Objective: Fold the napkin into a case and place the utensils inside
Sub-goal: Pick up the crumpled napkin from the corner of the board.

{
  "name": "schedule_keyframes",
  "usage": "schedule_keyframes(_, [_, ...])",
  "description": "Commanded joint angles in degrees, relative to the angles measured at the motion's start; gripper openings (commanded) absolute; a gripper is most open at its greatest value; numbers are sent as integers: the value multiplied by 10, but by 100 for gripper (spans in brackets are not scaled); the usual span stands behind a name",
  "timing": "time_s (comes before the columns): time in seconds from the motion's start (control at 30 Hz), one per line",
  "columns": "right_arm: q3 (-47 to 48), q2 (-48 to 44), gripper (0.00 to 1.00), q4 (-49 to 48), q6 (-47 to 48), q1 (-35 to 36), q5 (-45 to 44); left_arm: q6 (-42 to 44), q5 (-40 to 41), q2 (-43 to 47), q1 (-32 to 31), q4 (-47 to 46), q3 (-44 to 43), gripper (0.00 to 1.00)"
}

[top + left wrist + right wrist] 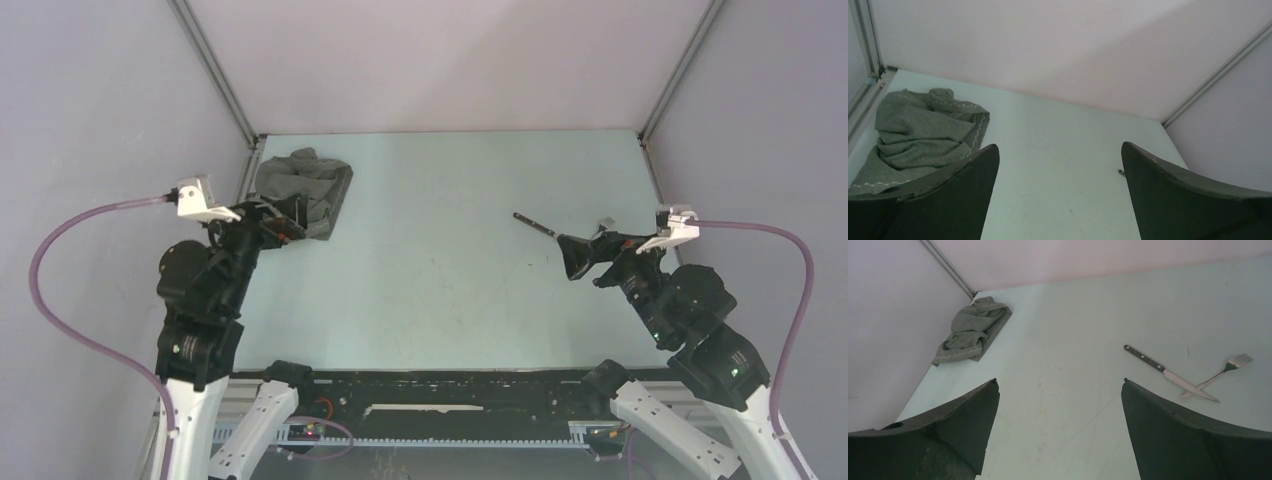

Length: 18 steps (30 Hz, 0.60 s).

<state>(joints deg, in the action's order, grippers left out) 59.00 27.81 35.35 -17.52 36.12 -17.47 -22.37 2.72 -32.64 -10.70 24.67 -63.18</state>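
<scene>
In far left corner of the surface point(440, 300), against its left edge: napkin point(305, 190), heaped. Well apart, near right edge: 2 utensils point(1178, 381), knife point(1168, 374) and fork point(1220, 375), crossed near blade tip, knife handle pointing left, fork head right.

table point(450, 270) | napkin point(305, 190) crumpled, far-left corner | knife point(1168, 374), fork point(1235, 362) crossed, right

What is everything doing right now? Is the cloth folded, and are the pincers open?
napkin: crumpled in a heap, not folded
knife: lying flat, blade crossed with the fork
fork: lying flat, outside the napkin
left pincer: open, empty
right pincer: open, empty
</scene>
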Motion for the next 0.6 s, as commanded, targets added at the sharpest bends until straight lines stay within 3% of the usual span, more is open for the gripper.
schedule_keyframes(0.0, [-6,10,100,-17,-40,7,-20,-32,59,-66,-7,66,-22,100])
schedule_keyframes(0.1, [-9,26,100,-15,-56,9,-21,-75,301,-147,-79,178,-68,100])
schedule_keyframes(0.17, [-9,38,99,-16,-66,10,-21,-123,379,-193,-97,220,-80,100])
schedule_keyframes(0.3, [-9,62,100,-14,-79,11,-25,-157,341,-243,-91,151,-46,100])
schedule_keyframes(0.43, [-9,71,100,-11,-93,12,-29,-249,235,-320,-8,72,-15,100])
schedule_keyframes(0.57, [-21,65,100,-28,-98,13,-27,-327,258,-426,14,-33,-28,100])
